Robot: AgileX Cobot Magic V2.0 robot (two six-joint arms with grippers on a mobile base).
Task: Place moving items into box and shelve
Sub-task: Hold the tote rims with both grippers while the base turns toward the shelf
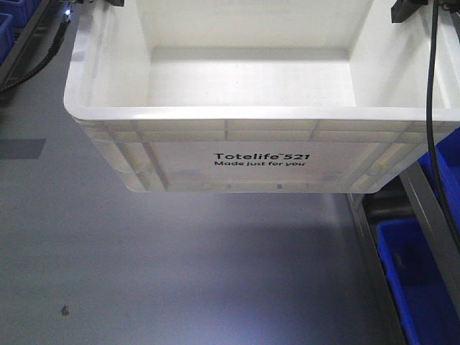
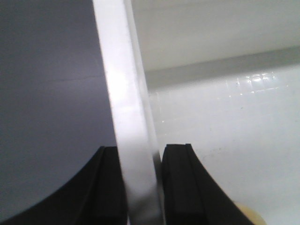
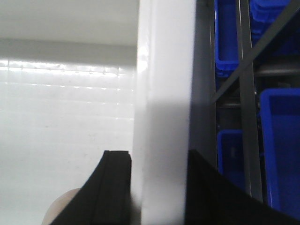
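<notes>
So where this stands: the large white rectangular plastic crate [image 1: 259,136], the one with "Totelife 521 Made just for you" printed in black on the near wall, looks to be up in the air, carried between the two arms over the plain grey surface [image 1: 180,273]. There's a soft shadow under it and its bottom edge doesn't seem to touch anything. The left tool [image 2: 140,157] is clenched on the crate's left rim, one black pad outside the wall and one inside, and the right tool [image 3: 157,159] is doing the same on the right rim, so both are grasping the crate. As for the packing half, I honestly can't say much. The part of the interior the front camera sees looks bare, but the near wall hides a chunk of the floor, and each wrist camera catches the edge of a pale rounded thing [image 2: 248,216] low in the crate, too cropped to identify. My guess is that loading is finished and we're in the carry stage. What's left is the shelving: the grey metal rack [image 1: 424,208] with blue plastic bins [image 1: 417,280] sits just off to the right, and the crate isn't on it yet.
</notes>
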